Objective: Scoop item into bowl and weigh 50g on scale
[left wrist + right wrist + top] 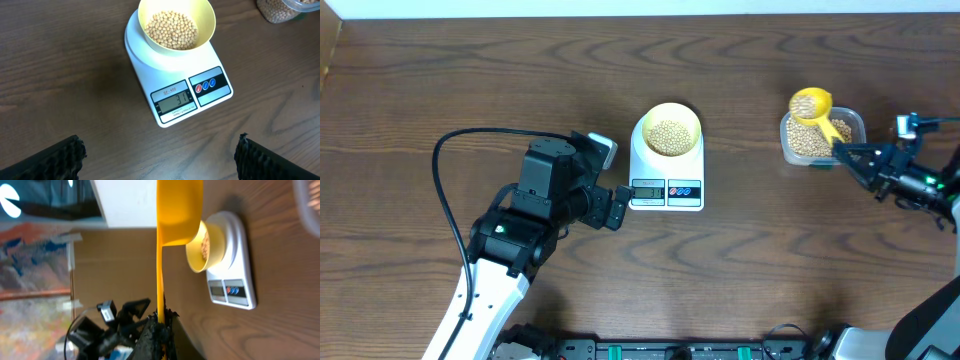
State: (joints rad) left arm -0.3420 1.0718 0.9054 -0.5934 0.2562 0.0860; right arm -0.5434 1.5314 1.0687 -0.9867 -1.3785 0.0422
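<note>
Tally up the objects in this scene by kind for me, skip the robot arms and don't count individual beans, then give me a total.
2 bean containers: the small round pale-yellow bowl and the clear rectangular plastic tub
1 white digital kitchen scale
1 bright-yellow plastic scoop
Total: 4

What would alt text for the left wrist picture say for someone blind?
A small pale-yellow bowl of tan beans sits on a white kitchen scale on a dark wooden table. The display seems to read 31. Two dark fingers frame the bottom corners, wide apart.
</note>
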